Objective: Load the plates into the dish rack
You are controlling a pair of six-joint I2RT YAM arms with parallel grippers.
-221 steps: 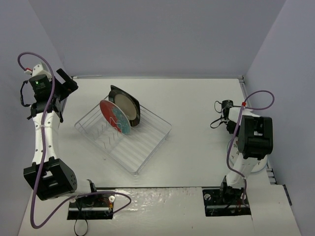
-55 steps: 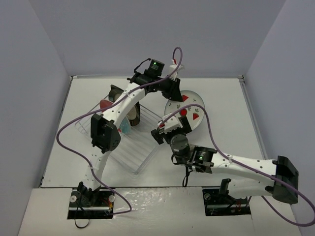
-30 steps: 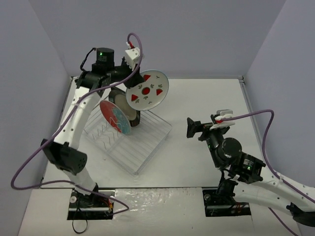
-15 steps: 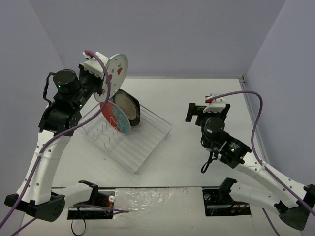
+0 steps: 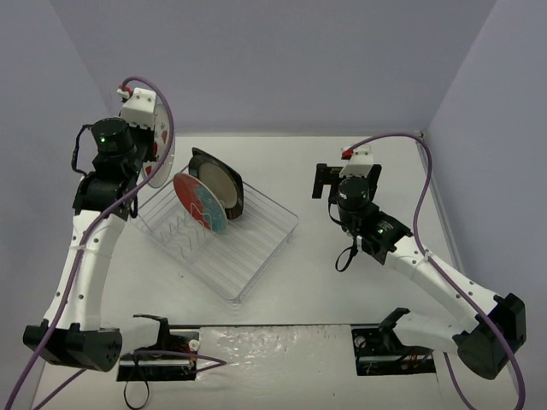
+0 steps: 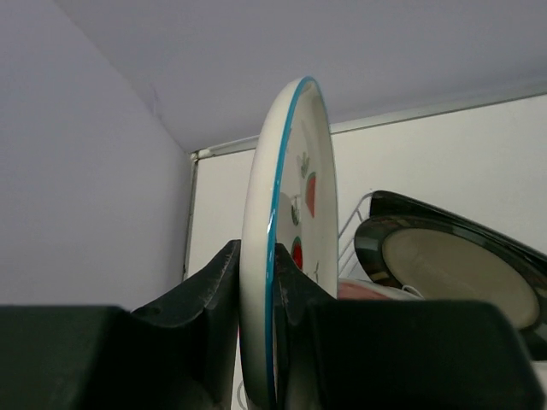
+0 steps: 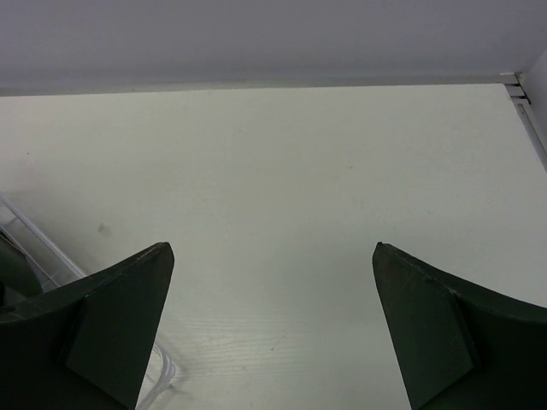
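Plates number four in all: three stand in the dish rack (image 5: 248, 256) and one is in the left gripper (image 6: 256, 299). The rack is a single wire basket that sits at an angle on the table (image 5: 291, 166), left of centre.

The three racked plates stand on edge, crowded together at the rack's far end. Farthest back is one black plate (image 5: 238, 198). One beige plate with a dark rim (image 5: 218, 181) leans against its front. Nearest the arms is one red-and-teal floral plate (image 5: 197, 205). The near end of the rack shows only bare tines.

The fourth plate is the white plate with red triangles (image 6: 291, 171). The left gripper's two fingers (image 6: 214, 290) are pressed onto its side rim, one on each face. It is held upright, nearly edge-on to the top camera. It hangs over the rack's far-left corner, just to the left of the floral plate, with its patterned face turned toward the other plates. A thin teal line runs around its edge. Its lower edge does not touch the wires.

The right gripper (image 7: 272, 256) is spread wide and holds nothing; bare tabletop shows between its two fingers. It hovers over the table to the right of the rack, well apart from all four plates. Only a corner of the rack's wire shows at the left edge of its wrist view.
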